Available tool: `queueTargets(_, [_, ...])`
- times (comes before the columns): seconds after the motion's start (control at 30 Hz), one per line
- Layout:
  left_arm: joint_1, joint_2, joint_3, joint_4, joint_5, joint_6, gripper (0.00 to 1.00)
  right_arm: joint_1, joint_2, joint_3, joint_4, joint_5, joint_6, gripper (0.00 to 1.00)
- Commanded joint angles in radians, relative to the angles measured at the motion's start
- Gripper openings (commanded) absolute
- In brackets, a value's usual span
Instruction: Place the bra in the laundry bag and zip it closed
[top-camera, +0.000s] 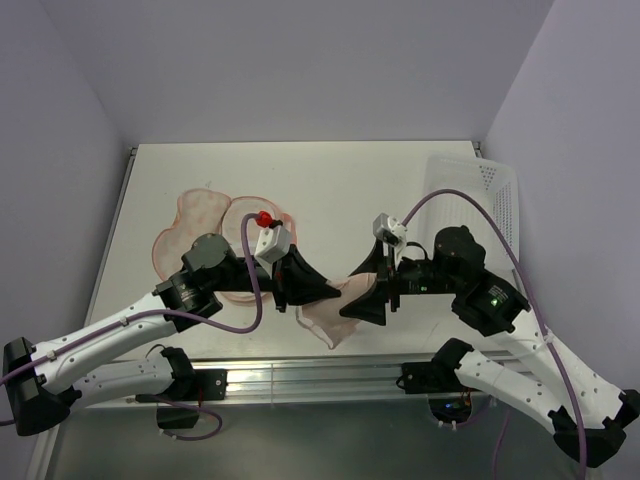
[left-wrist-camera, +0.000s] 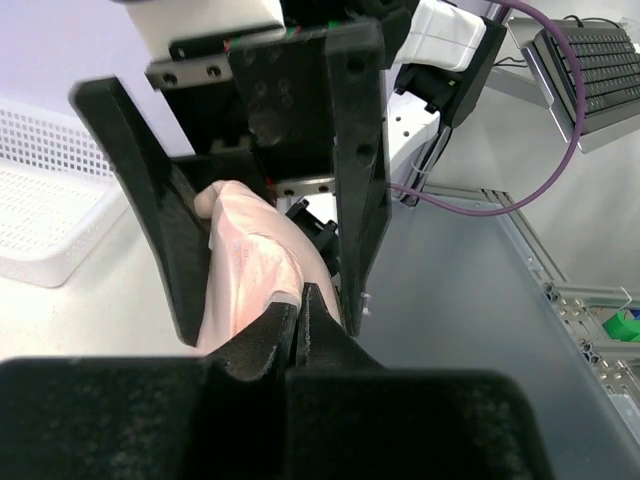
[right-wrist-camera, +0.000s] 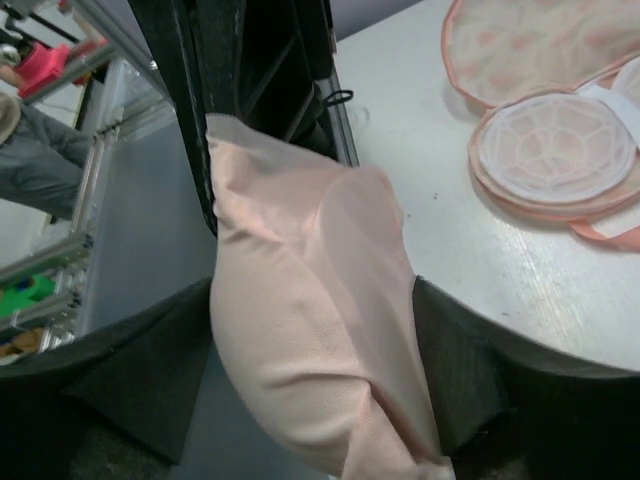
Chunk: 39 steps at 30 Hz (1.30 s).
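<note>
1. At the near edge of the tabletop (top-camera: 330, 190), about midway along it, the pale peach-pink soft bra (top-camera: 326, 322) sits between the two grippers.
2. The left gripper (left-wrist-camera: 300, 322) is closed, pinching an edge of the bra fabric between its black fingers.
3. The right gripper (top-camera: 362, 298) faces the left gripper. Its jaws stand wide apart, one on each side of a rounded bra cup. The fabric lies against the fingers but shows no squeeze.
4. The rounded clamshell laundry bag (top-camera: 195, 225), of peach fabric with an orange-red pattern and pink trim, lies open near the left edge of the tabletop. Its halves are spread flat, and the whitish lining of one faces up.
5. The bra is well apart from the laundry bag and not inside it.
6. A white perforated plastic basket (top-camera: 485, 190) stands at the far right corner.
</note>
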Motion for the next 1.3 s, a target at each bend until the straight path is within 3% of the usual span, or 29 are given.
queueTargets(0.0, [0.003, -0.015, 0.021, 0.044, -0.027, 0.01, 0.0, 0.017, -0.028, -0.015, 0.041, 0.011, 0.025, 0.73])
queueTargets(0.07, [0.003, -0.017, 0.02, 0.041, -0.041, 0.013, 0.0, 0.018, -0.031, -0.017, 0.049, 0.013, 0.033, 0.6])
queueTargets(0.1, [0.004, -0.02, 0.018, 0.043, -0.047, 0.012, 0.0, 0.018, -0.029, -0.014, 0.052, 0.024, 0.033, 0.39])
queueTargets(0.2, [0.003, -0.026, 0.01, 0.046, -0.094, -0.002, 0.0, 0.018, -0.037, -0.026, 0.108, 0.042, 0.068, 0.09])
queueTargets(0.23, [0.003, -0.033, -0.002, 0.044, -0.126, -0.014, 0.05, 0.02, -0.034, -0.028, 0.119, 0.051, 0.079, 0.04])
queueTargets(0.3, [0.004, -0.072, -0.023, 0.021, -0.247, -0.022, 0.36, 0.018, -0.026, -0.012, 0.122, 0.07, 0.09, 0.0])
queueTargets(0.33, [0.004, -0.088, -0.034, 0.012, -0.287, -0.028, 0.65, 0.02, -0.011, -0.003, 0.121, 0.085, 0.093, 0.0])
queueTargets(0.43, [0.015, -0.17, -0.082, -0.012, -0.451, -0.057, 0.9, 0.024, 0.023, 0.04, 0.122, 0.088, 0.102, 0.0])
queueTargets(0.47, [0.018, -0.208, -0.095, -0.019, -0.488, -0.066, 0.92, 0.027, 0.029, 0.044, 0.129, 0.094, 0.111, 0.0])
queueTargets(0.63, [0.032, -0.315, -0.158, -0.133, -0.77, -0.164, 0.95, 0.061, 0.109, 0.087, 0.17, 0.105, 0.115, 0.0])
queueTargets(0.8, [0.035, -0.428, -0.216, -0.206, -0.858, -0.22, 0.95, 0.104, 0.146, 0.12, 0.158, 0.162, 0.078, 0.0])
queueTargets(0.9, [0.036, -0.452, -0.261, -0.206, -0.81, -0.26, 0.92, 0.106, 0.141, 0.112, 0.152, 0.198, 0.067, 0.0])
queueTargets(0.93, [0.035, -0.457, -0.278, -0.203, -0.787, -0.298, 0.85, 0.106, 0.143, 0.103, 0.15, 0.238, 0.07, 0.0])
queueTargets(1.03, [0.035, -0.474, -0.377, -0.105, -0.665, -0.374, 0.69, 0.104, 0.143, 0.081, 0.178, 0.267, 0.104, 0.0])
queueTargets(1.13, [0.035, -0.428, -0.483, 0.12, -0.532, -0.468, 0.59, 0.104, 0.138, 0.067, 0.214, 0.294, 0.151, 0.0])
queueTargets(1.27, [0.013, -0.261, -0.536, 0.348, -0.483, -0.511, 0.64, 0.104, 0.109, 0.018, 0.262, 0.338, 0.234, 0.0])
